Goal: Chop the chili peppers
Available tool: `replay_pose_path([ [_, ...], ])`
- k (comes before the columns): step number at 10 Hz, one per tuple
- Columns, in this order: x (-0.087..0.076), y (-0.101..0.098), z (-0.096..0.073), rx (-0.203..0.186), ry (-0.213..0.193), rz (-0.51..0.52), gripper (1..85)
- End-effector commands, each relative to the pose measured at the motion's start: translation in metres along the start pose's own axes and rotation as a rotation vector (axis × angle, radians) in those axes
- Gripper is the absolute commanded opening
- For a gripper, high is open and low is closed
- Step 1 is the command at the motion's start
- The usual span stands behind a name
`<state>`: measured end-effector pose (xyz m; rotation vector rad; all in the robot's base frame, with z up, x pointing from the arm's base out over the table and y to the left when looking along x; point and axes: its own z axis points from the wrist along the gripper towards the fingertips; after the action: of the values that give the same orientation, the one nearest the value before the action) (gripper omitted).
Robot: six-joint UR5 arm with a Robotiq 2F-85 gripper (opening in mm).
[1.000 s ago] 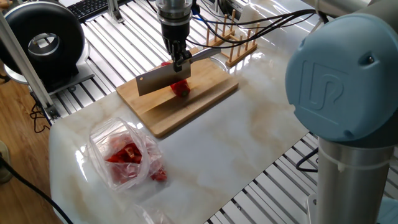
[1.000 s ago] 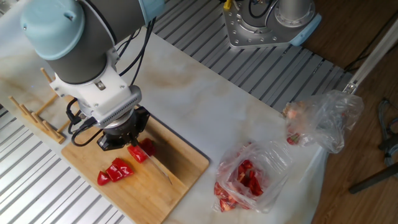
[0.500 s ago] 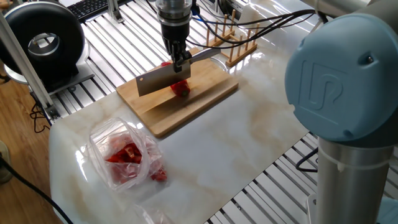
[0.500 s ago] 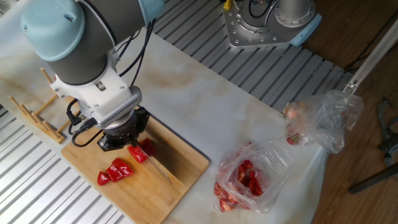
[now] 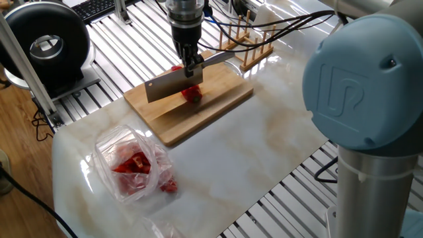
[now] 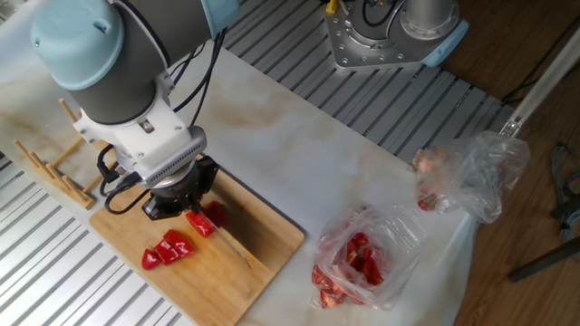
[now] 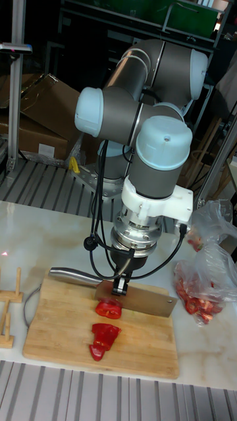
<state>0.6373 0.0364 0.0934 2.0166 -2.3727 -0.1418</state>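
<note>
In the tall fixed view we see, at the far left, a small wooden rack (image 7: pixel 8 309) standing on the pale marble counter (image 7: pixel 39 237), and just right of it a wooden cutting board (image 7: pixel 59 322). Above the board the gripper (image 7: pixel 120 284) points straight down with its fingers closed narrow on a cleaver (image 7: pixel 141 302), which it holds near where the blade meets the metal handle; the handle sticks out to the left and the broad blade runs to the right, its edge down at the board. The chili peppers (image 7: pixel 105 329) lie on the board as red cut pieces: one chunk sits just beside the blade right under the gripper, and two more lie nearer the front edge, close together. In the other fixed view the same pieces (image 6: pixel 177 243) sit on the board on both sides of the thin blade line, some partly hidden under the gripper (image 6: pixel 178 201). Further right in the tall view a clear plastic bag (image 7: pixel 204 276) with red pieces inside rests on the counter, apart from the board. In one fixed view we see the cleaver (image 5: pixel 173 80) standing on edge across the board (image 5: pixel 205 109), with one red piece (image 5: pixel 192 94) showing just in front of the blade, below the gripper (image 5: pixel 192 66), and the bag (image 5: pixel 132 162) lying nearer the front-left corner of the counter.
</note>
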Motion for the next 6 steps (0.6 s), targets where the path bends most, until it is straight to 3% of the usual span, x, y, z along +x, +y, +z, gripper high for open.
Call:
replay_pose_path([
  [1, -0.0015, 0.0016, -0.0057, -0.005, -0.010, 0.006, 1.3],
  [6, -0.0023, 0.0025, -0.0063, -0.011, -0.016, 0.012, 1.3],
])
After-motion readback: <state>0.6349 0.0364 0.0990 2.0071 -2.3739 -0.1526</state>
